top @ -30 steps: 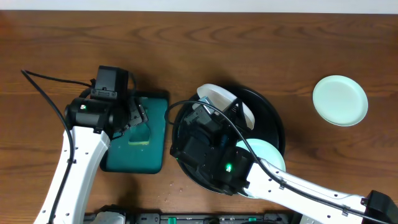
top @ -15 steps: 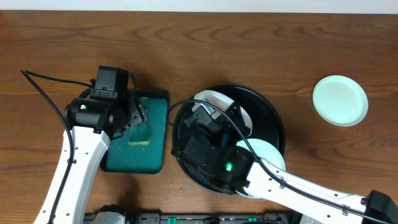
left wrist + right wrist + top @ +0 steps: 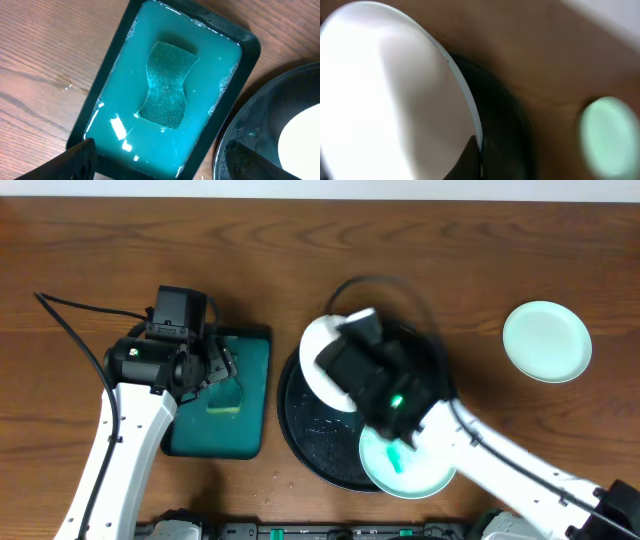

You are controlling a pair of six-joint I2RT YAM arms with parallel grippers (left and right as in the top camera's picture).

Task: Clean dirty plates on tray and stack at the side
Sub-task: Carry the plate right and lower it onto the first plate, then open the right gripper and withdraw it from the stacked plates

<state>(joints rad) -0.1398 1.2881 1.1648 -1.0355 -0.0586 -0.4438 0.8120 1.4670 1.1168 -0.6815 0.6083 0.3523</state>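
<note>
3 plates | green plate (image 3: 415, 470) on tray (image 3: 305, 430), mint plate (image 3: 546, 341) off it | sponge (image 3: 167, 85) in tub (image 3: 245, 55) | left claw (image 3: 162, 162) spread, right claw (image 3: 472, 150) pinching white plate (image 3: 318, 360)

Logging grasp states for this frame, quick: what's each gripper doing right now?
Left gripper: open, holding nothing.
Right gripper: closed on the white plate at its rim.
</note>
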